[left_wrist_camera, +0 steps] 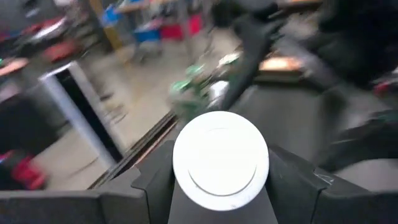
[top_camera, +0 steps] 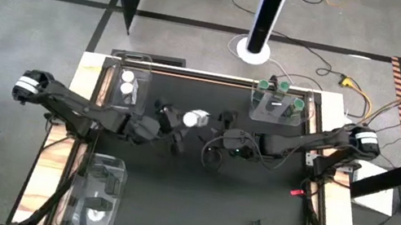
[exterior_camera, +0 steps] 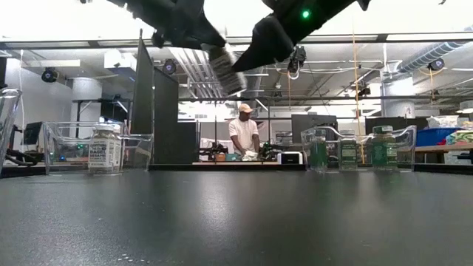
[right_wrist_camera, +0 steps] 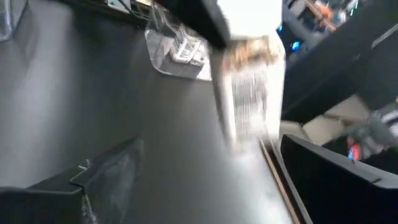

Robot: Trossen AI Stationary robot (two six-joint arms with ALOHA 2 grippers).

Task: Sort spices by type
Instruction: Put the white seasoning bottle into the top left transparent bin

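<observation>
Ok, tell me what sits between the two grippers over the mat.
In the high view, a white-lidded spice jar hangs between them above the mat, clamped in the left gripper. The right gripper stands open just beside it.

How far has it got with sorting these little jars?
Mostly done, it seems. Two white-lidded jars stand in the left tray; green-lidded jars in the right tray. The left gripper holds another white-lidded jar mid-table, the right gripper open beside it.

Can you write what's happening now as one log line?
left gripper: holding white-lid jar mid-air | right gripper: open beside it | step: handover
</observation>
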